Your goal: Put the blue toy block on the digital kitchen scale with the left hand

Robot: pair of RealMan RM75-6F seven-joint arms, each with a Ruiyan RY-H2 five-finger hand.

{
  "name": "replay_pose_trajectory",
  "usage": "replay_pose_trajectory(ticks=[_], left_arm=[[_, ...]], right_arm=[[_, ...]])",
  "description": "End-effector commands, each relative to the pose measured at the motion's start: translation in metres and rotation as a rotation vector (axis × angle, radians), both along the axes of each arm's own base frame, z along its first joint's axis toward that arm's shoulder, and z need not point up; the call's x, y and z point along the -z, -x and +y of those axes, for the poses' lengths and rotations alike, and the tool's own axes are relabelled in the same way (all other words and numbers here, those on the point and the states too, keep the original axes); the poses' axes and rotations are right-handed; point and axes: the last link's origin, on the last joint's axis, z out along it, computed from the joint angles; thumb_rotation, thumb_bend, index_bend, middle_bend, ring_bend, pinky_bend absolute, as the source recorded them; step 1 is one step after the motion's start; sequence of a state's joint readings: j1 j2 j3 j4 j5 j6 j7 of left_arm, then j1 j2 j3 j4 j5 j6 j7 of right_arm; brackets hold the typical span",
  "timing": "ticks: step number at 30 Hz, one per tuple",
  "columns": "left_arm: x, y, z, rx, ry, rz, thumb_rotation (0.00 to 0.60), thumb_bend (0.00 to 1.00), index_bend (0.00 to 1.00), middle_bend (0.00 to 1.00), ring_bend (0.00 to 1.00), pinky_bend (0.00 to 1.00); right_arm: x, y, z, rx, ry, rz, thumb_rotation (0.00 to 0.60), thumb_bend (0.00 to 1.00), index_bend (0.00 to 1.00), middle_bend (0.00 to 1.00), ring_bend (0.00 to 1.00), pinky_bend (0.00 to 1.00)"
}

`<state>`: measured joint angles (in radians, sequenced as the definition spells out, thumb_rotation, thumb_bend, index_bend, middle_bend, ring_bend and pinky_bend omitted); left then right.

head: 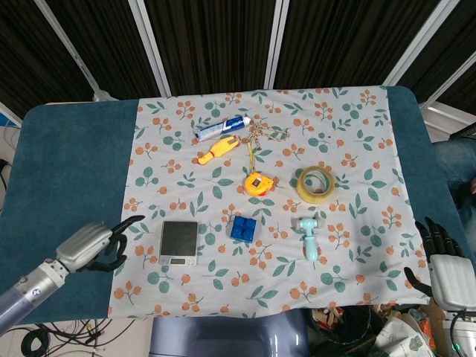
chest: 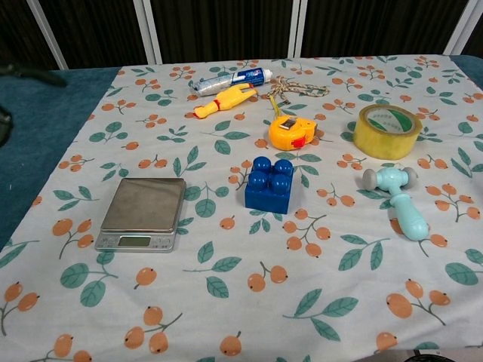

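Note:
The blue toy block [head: 242,227] [chest: 270,184] stands on the floral cloth near the middle, studs up. Left of it, a short gap away, lies the silver digital kitchen scale [head: 179,242] [chest: 143,213] with nothing on its plate. My left hand [head: 97,249] is well left of the scale, over the teal table edge, fingers apart and holding nothing; only dark fingertips [chest: 23,73] show at the chest view's left edge. At the lower right corner of the head view my right hand [head: 439,260] holds nothing.
Behind the block lie an orange tape measure [head: 257,183] and a yellow tape roll [head: 315,184], and to its right a pale blue toy hammer [head: 309,236]. Further back are a toothpaste tube [head: 222,127], a yellow rubber toy [head: 218,149] and a keychain [head: 268,134].

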<state>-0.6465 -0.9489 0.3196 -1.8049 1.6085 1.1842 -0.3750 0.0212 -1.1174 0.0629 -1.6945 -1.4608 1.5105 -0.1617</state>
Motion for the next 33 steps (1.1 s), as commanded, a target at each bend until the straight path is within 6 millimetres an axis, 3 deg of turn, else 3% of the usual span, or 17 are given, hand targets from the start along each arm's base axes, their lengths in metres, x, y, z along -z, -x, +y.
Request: replay_pose_trajectory(ticks=[1, 5, 13, 33], left_arm=[[0.036, 0.041, -0.054, -0.237, 0.02, 0.049, 0.6, 0.49, 0.05, 0.69, 0.72, 0.83], [0.057, 0.047, -0.059, -0.253, 0.047, 0.053, 0.6, 0.52, 0.05, 0.74, 0.76, 0.85], [0.095, 0.045, -0.07, -0.193, 0.044, 0.096, 0.6, 0.52, 0.03, 0.74, 0.77, 0.86], [0.123, 0.021, -0.067, -0.082, 0.104, 0.064, 0.6, 0.52, 0.03, 0.74, 0.77, 0.86]], right_arm=[[0.0, 0.0, 0.0, -0.001, 0.0, -0.002, 0.6, 0.2, 0.0, 0.0, 0.05, 0.18], [0.0, 0.0, 0.0, 0.002, -0.001, -0.002, 0.6, 0.2, 0.0, 0.0, 0.05, 0.18], [-0.002, 0.002, 0.0, 0.009, 0.005, -0.007, 0.6, 0.2, 0.0, 0.0, 0.05, 0.18], [-0.003, 0.002, -0.001, 0.008, 0.008, -0.006, 0.6, 0.2, 0.0, 0.0, 0.05, 0.18]])
